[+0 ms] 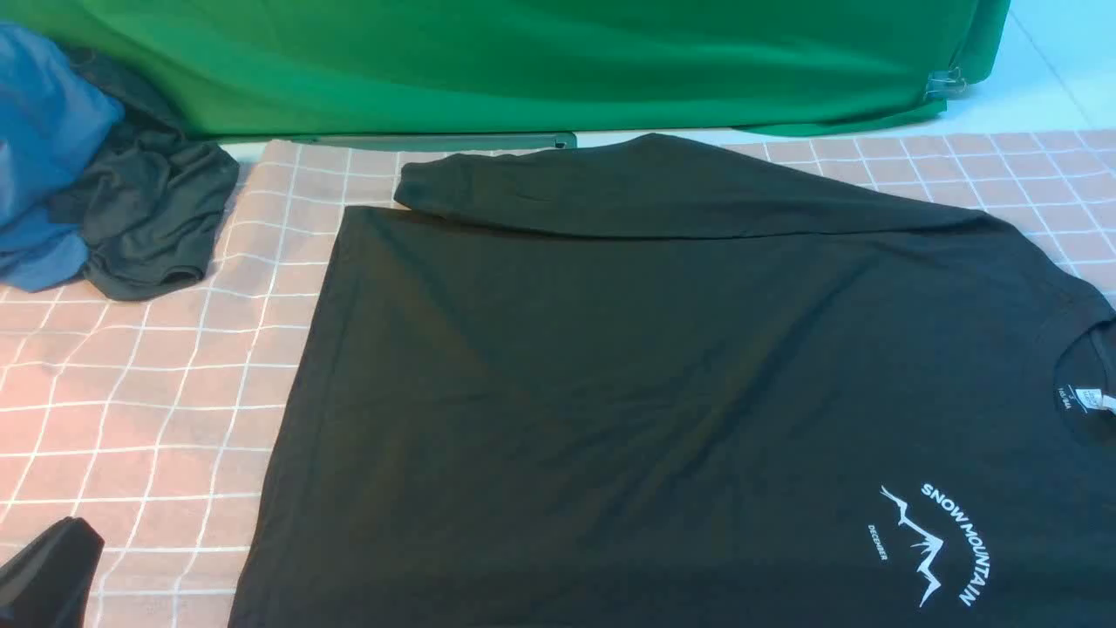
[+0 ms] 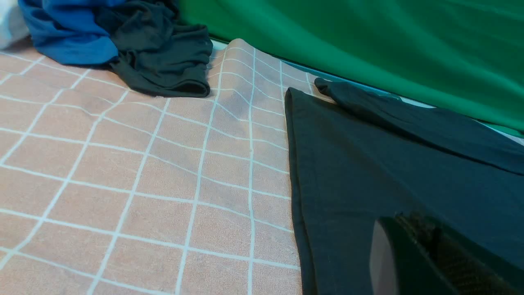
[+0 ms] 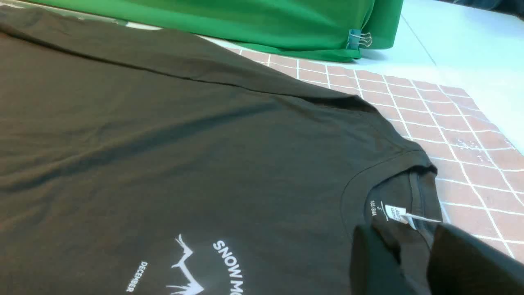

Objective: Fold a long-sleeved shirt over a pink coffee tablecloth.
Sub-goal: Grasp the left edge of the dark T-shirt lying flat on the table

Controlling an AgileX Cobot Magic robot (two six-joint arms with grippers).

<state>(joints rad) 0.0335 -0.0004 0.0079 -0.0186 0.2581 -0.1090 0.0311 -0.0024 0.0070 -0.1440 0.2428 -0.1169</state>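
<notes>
shows the long-sleeved shirt [image 1: 628, 392] laid flat, print side up, across the middle and right of the pink coffee tablecloth [image 1: 157, 392], collar [image 1: 1081, 349] to the right, hem to the left, far sleeve [image 1: 663, 187] folded in along the far edge of the body. puts the white mountain print [image 1: 937, 541] near the collar, on the side toward the robot. finds the left gripper [image 1: 48, 571] well above the cloth at the near left, beside the hem, fingers pressed together, with no hold on anything to be seen. catches the right gripper [image 3: 409, 241] only in its own wrist view, at the neckline, its two dark fingers [image 3: 376, 262] standing partly apart with collar cloth showing in the gap; cannot tell whether touching the fabric. takes in a blue garment [image 1: 44, 148] and a dark grey garment [image 1: 153, 218] heaped at the far left corner, against the green backdrop [image 1: 523, 61].
</notes>
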